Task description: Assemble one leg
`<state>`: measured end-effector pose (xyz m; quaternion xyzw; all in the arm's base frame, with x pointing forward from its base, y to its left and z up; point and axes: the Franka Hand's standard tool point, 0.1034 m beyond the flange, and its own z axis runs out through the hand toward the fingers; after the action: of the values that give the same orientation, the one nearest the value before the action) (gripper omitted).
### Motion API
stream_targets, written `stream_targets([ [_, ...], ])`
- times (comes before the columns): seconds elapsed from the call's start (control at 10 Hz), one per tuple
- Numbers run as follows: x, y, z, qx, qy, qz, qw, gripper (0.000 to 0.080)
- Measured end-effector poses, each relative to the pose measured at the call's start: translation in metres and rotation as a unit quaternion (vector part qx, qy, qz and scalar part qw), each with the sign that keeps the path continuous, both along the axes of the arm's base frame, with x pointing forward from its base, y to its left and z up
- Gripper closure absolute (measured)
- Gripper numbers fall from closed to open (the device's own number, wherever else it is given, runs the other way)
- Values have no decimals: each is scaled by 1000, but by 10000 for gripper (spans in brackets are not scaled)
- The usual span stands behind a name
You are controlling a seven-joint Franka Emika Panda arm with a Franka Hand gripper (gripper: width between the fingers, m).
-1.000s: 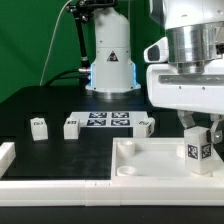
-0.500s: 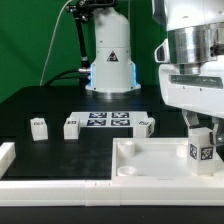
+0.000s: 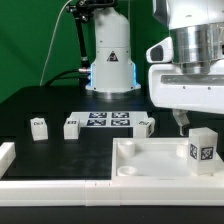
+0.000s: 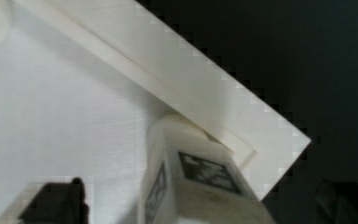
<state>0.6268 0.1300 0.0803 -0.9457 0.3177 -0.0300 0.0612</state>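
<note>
A leg (image 3: 200, 150), a small white block with a tag on its face, stands upright in the near right corner of the large white panel (image 3: 150, 165). My gripper (image 3: 192, 123) hangs just above it, open, with the fingers on either side of the block's top. In the wrist view the leg (image 4: 202, 175) sits between my two dark fingertips (image 4: 55, 200), with a gap showing at the side; the panel (image 4: 87, 120) fills the left part of that view.
Three more tagged legs (image 3: 39, 126) (image 3: 71, 127) (image 3: 146, 124) lie on the black table around the marker board (image 3: 108, 121). The arm's base (image 3: 110, 60) stands behind. A white rim piece (image 3: 8, 156) lies at the exterior view's left.
My gripper was down around the leg and has let go. The leg stays standing on the panel's corner.
</note>
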Motion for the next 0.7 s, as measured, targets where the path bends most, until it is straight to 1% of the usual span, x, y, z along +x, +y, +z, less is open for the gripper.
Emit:
stream_targets([
  [0.2,8,0,3,-21,0,128,992,150],
  [0.3,11,-2,3,-26,0,179,983,150],
  [0.5,11,-3,2,-40,-7,243,969,150],
  [0.6,13,-1,2,-58,-20,301,952,150],
  [0.7,14,-1,0,-67,-36,332,940,150],
])
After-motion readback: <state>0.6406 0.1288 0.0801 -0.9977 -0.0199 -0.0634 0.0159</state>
